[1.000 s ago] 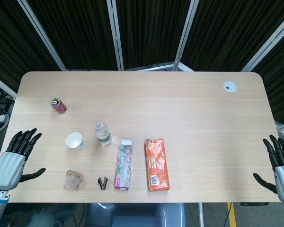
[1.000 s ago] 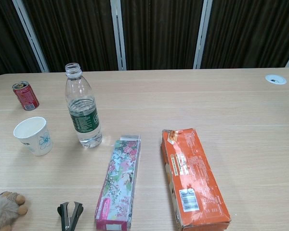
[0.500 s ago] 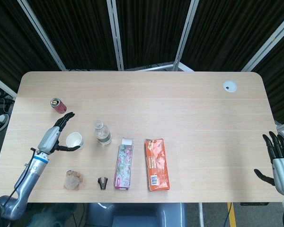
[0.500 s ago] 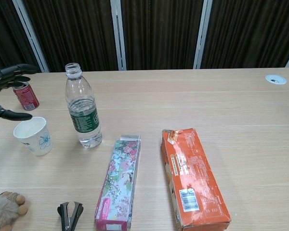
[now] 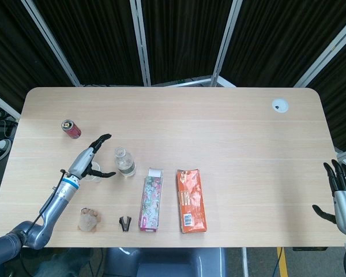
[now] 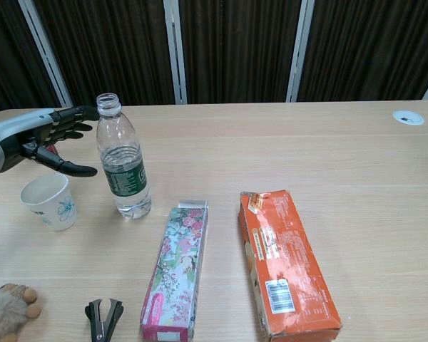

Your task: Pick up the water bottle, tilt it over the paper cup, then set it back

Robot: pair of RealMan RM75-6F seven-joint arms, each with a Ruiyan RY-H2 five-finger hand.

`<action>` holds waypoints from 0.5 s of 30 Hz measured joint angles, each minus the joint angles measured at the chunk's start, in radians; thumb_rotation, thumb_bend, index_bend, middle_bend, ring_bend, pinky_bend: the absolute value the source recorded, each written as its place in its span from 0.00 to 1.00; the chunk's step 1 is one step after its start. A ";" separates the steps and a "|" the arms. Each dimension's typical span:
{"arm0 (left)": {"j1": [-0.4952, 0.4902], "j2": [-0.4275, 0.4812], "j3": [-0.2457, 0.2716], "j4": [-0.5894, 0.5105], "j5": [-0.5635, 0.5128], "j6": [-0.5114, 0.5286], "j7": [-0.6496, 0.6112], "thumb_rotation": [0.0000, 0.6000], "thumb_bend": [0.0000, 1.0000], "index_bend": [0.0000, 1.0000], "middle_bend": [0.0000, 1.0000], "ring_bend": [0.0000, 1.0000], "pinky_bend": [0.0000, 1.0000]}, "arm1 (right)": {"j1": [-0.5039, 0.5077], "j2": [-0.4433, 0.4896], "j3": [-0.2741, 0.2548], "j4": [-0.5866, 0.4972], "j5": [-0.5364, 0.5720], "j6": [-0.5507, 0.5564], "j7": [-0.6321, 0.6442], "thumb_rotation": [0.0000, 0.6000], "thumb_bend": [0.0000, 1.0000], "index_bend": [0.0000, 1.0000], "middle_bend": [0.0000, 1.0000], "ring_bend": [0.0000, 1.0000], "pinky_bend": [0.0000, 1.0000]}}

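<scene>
An uncapped clear water bottle (image 6: 123,167) with a green label stands upright on the table, also seen from above as the bottle (image 5: 124,162). A white paper cup (image 6: 51,201) stands just to its left; in the head view the cup (image 5: 94,175) is mostly hidden under my left hand. My left hand (image 6: 36,140) hovers open above the cup, fingers spread toward the bottle without touching it; the head view shows the same hand (image 5: 91,157). My right hand (image 5: 341,193) hangs open past the table's right edge.
A red can (image 5: 70,128) stands at the far left. A floral box (image 6: 176,268) and an orange packet (image 6: 286,262) lie right of the bottle. A black staple remover (image 6: 103,317) and a plush toy (image 6: 6,313) sit near the front edge. A grommet (image 5: 279,105) is at the back right.
My left hand has swung from the table's left edge in over the cup, and now reaches close to the bottle. The right hand has sunk slightly lower at the right edge.
</scene>
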 measured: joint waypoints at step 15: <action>-0.109 -0.132 0.002 0.161 -0.015 -0.104 -0.036 1.00 0.00 0.00 0.00 0.00 0.00 | 0.016 -0.010 0.010 0.021 0.052 -0.039 -0.008 1.00 0.00 0.00 0.00 0.00 0.00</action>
